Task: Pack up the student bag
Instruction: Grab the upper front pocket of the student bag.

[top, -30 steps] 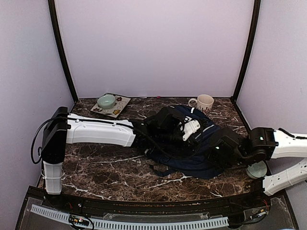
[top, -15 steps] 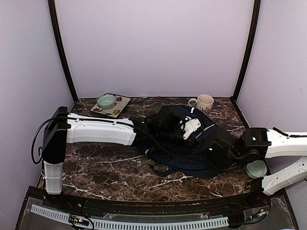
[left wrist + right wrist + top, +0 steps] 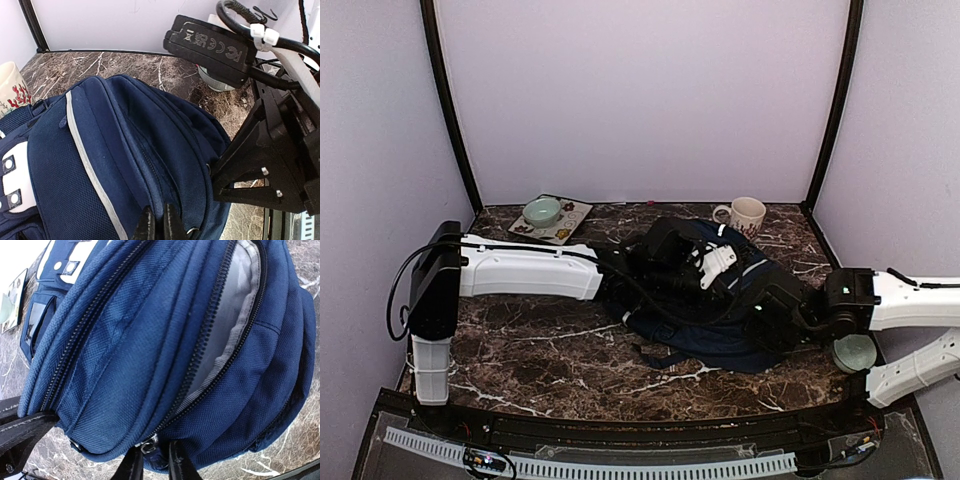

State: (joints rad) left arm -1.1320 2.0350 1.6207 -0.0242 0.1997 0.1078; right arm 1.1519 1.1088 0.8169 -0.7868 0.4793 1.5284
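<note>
Two arms meet over the marble table [image 3: 550,340], where the student bag [image 3: 715,335] lies right of centre, its long axis running from back-left to front-right. The left gripper [image 3: 159,225], tips pressed together, sits on a seam farther back. The right gripper [image 3: 154,465] is nearer the job. At the bag's near-right end its narrowly parted tips flank the zip pull [image 3: 146,445], though I can't tell whether they bite. The open zip runs away from it along the bag.
</note>
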